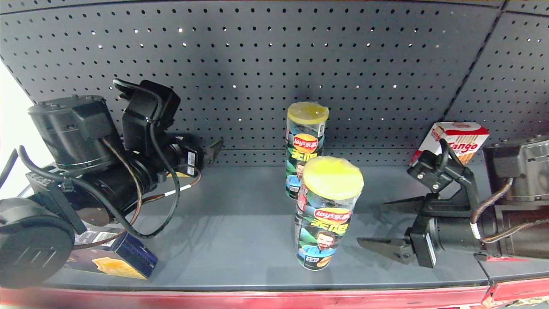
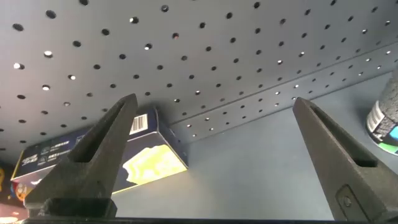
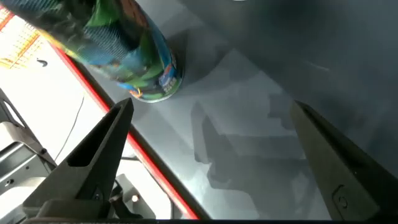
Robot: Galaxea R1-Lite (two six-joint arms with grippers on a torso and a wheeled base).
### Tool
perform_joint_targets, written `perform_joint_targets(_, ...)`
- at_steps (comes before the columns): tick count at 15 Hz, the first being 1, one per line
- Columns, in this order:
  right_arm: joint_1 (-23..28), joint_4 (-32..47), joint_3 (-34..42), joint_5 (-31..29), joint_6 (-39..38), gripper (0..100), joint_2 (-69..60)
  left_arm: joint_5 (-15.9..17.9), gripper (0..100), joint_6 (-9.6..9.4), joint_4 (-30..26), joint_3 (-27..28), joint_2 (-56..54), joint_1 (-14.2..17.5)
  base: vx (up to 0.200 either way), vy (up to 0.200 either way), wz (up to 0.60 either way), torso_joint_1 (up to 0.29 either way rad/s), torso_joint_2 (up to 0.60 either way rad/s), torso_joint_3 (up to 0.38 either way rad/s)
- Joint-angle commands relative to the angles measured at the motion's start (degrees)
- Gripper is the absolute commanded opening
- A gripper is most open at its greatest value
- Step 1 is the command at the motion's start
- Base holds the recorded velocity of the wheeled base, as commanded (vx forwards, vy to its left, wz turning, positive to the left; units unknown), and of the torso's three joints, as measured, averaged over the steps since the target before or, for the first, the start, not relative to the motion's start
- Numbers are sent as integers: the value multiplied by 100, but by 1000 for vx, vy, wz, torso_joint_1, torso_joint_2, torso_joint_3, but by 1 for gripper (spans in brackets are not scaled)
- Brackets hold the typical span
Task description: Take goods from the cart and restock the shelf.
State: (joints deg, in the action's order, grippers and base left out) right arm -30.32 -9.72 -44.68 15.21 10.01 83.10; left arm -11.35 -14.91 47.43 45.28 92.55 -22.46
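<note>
Head view shows one chip can (image 1: pixel 328 214) upright near the front edge of the shelf (image 1: pixel 223 240), with the right gripper (image 1: pixel 369 225) just beside it, spread wide and empty. A second chip can (image 1: pixel 305 148) stands right behind. Farther back on the left, the left gripper (image 2: pixel 212 106) gapes empty too.

Widest lane: bare shelf (image 1: pixel 240 231) between left arm and cans, running from front lip to pegboard (image 1: pixel 257 64). Mid-shelf, upright front can (image 1: pixel 328 214) and rear can (image 1: pixel 305 137) stand in line and block sideways passage. Narrow gap between front can and right gripper (image 1: pixel 371 225), jaws spread wide. Bare strip behind it up to tilted wafer box (image 1: pixel 456 139) at pegboard. Front left corner taken by blue box (image 1: pixel 124 257). Second box (image 2: pixel 149 158) by pegboard, just beyond left gripper (image 2: pixel 214 102), jaws apart.
</note>
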Motion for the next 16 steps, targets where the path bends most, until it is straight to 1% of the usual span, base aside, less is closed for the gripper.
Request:
perform_joint_targets(1,-36,-4,-129,-1,1,100,277,1,100,-3,-6,-1,-27,4,0,0,0,0,0,0)
perform_joint_targets(7,-255,-162,-586,-124,36,100,839,1,100,-3,3,-1,-35,13,0,0,0,0,0,0)
perform_joint_targets(12,-203,-171,-472,-124,27,100,672,1,100,-3,3,-10,-35,4,0,0,0,0,0,0)
perform_joint_targets(16,-255,-171,-498,-133,27,100,655,1,100,-3,3,-19,-35,4,0,0,0,0,0,0)
